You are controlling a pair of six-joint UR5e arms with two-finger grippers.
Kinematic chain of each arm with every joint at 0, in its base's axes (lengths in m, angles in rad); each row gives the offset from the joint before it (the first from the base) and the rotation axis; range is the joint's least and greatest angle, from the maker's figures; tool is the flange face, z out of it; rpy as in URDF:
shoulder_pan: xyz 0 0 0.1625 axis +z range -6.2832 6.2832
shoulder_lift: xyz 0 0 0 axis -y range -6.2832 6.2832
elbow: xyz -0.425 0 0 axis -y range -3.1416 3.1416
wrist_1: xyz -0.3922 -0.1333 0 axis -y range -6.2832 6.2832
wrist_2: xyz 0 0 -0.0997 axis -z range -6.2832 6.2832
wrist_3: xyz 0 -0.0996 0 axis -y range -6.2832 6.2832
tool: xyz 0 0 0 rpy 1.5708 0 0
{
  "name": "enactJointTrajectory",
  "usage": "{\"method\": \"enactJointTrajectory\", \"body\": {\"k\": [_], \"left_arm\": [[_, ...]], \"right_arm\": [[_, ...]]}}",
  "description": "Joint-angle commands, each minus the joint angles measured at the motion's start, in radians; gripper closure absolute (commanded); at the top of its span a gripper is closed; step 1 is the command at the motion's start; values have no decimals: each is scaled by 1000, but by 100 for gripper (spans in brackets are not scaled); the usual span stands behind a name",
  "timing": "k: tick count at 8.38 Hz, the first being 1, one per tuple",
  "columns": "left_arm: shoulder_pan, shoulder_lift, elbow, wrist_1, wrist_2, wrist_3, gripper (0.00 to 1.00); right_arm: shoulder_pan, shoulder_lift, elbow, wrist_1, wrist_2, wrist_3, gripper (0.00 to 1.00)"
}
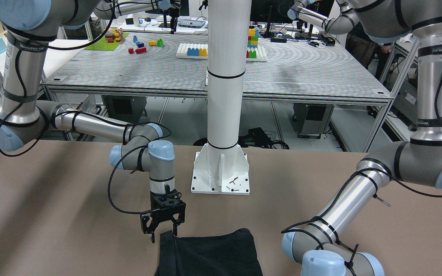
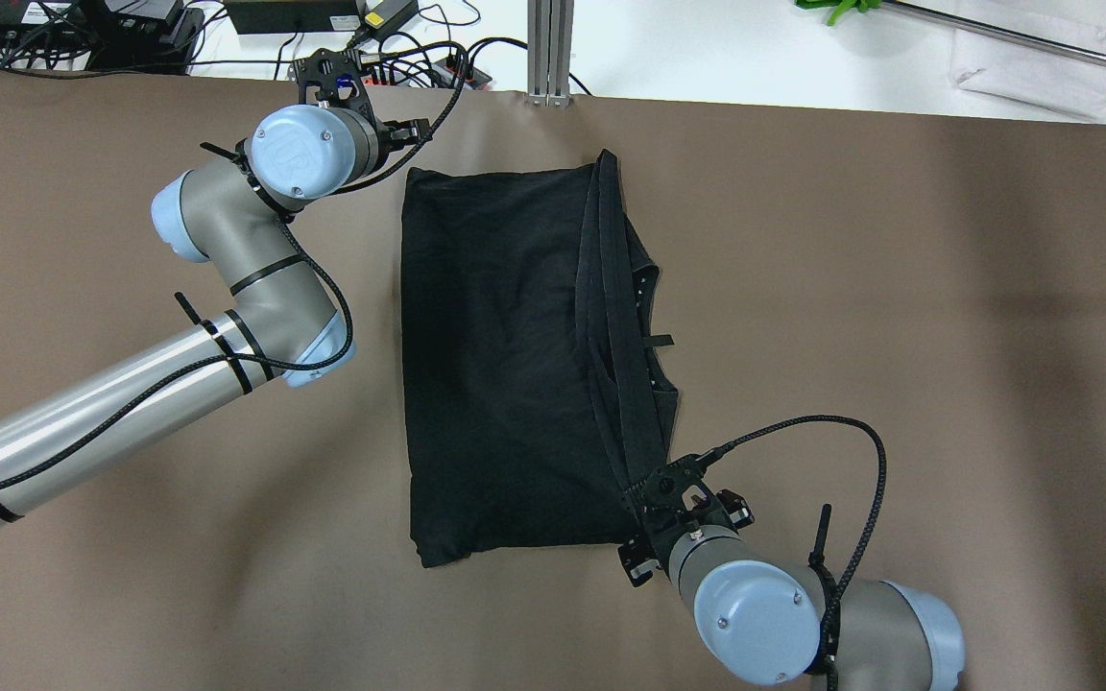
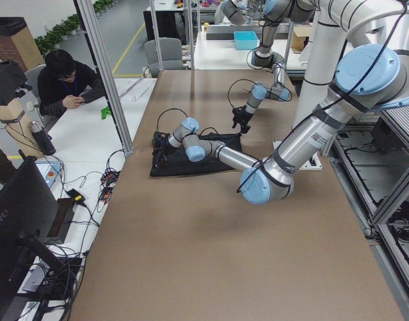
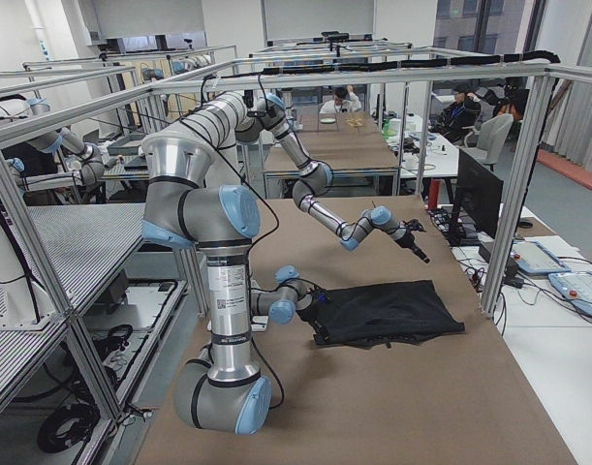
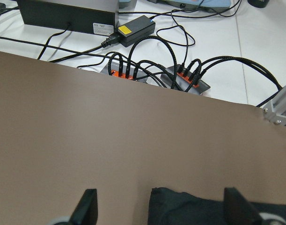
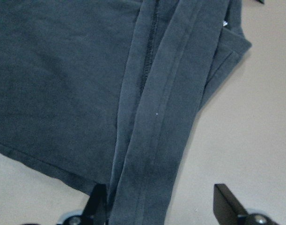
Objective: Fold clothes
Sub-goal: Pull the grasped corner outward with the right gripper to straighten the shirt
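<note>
1. A brown surface (image 2: 899, 288) fills the work area. A white pillar (image 1: 225, 76) stands on a bolted base plate (image 1: 221, 174) at the middle of the robot-side edge.
2. The black garment (image 2: 495, 365) lies flat about midway between the surface's left and right edges, nearer the edge opposite the robot. It is folded into a rough rectangle, with a hemmed band (image 2: 611, 317) turned over along its right side.
3. The left gripper (image 5: 162, 206) hangs over the garment's far-left corner, close to the surface's far edge. Its fingers are apart, and the corner of the cloth shows between them. They do not touch it.
4. The right gripper (image 6: 160, 206) sits at the garment's near-right corner. Its fingers are spread wide, with the hemmed band running between them and not pinched.
5. Beyond the far edge is a white desk (image 5: 264, 42) with two grey plug strips (image 5: 180, 79), a black power adapter (image 5: 135, 28) and looping black cables. An aluminium post (image 2: 551, 48) rises at that edge.
6. Behind the robot stands a ribbed table (image 1: 320, 76) with coloured toy bricks (image 1: 140, 46) on it.
7. A person (image 3: 63, 87) sits at the white desk along the far side, and a dark monitor (image 3: 17, 227) stands nearer the camera in the left-end view.
</note>
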Motion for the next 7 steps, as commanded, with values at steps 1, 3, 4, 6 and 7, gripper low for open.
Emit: {"method": "enactJointTrajectory", "body": {"k": [1, 3, 4, 6, 7], "left_arm": [[-3, 0, -1, 0, -1, 3, 5], [-3, 0, -1, 0, -1, 4, 5], [-3, 0, 1, 0, 0, 6, 5], [-3, 0, 1, 0, -1, 6, 5], [-3, 0, 1, 0, -1, 6, 5]], "right_arm": [[-4, -3, 4, 0, -1, 8, 33], [-7, -4, 9, 0, -3, 19, 33], [-29, -4, 8, 0, -20, 32, 33], [-59, -4, 7, 0, -54, 51, 33], [-60, -6, 9, 0, -54, 60, 34]]}}
